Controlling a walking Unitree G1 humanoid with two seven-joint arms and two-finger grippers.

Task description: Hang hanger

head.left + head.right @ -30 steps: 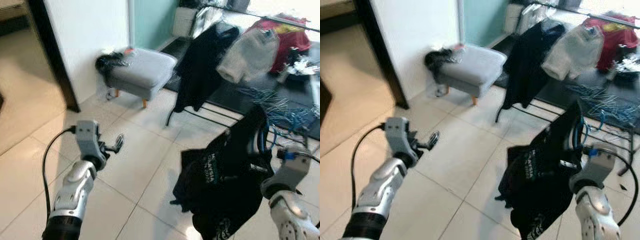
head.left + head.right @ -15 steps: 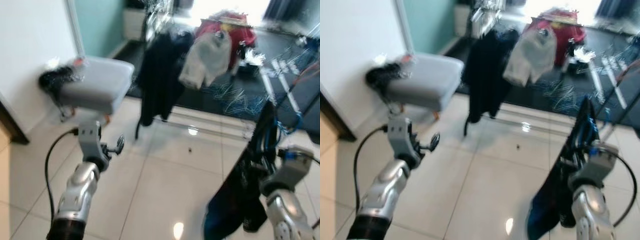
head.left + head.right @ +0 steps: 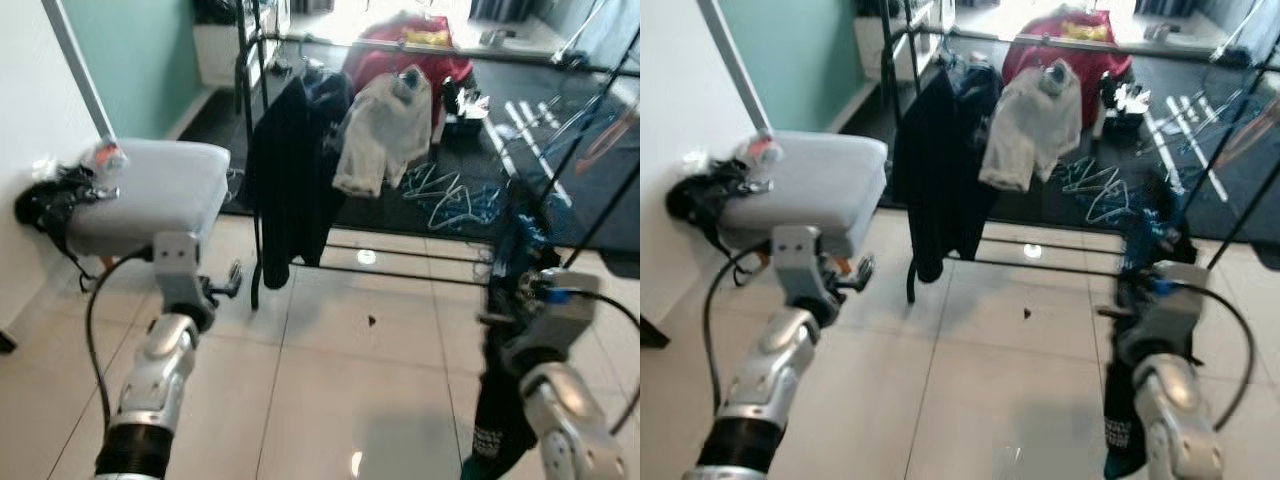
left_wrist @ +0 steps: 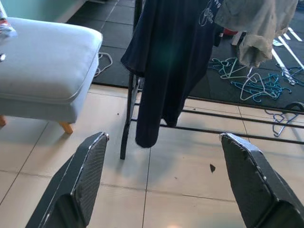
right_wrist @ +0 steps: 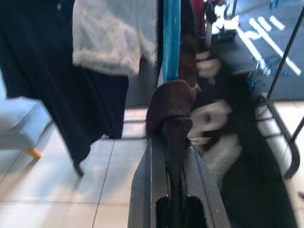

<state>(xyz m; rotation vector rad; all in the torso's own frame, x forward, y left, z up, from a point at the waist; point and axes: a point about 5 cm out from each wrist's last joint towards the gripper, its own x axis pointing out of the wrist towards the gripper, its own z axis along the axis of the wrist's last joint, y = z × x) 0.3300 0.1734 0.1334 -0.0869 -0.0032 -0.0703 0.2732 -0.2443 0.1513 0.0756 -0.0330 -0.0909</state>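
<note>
Carrying step: right tool [image 5: 173, 142] clamped on the hanger [image 5: 171, 38]; left tool [image 4: 164, 180] apart. Next: reach the rack [image 3: 262, 120].

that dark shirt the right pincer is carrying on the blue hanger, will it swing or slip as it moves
Probably floppy: the dark shirt hangs limp below the right pincer. It will likely sway. The collar is bunched over the blue hanger, so slipping seems less likely.

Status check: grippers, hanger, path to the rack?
Right gripper shut on blue plastic hanger carrying dark garment. Left gripper open. Black clothes rack ahead.
</note>
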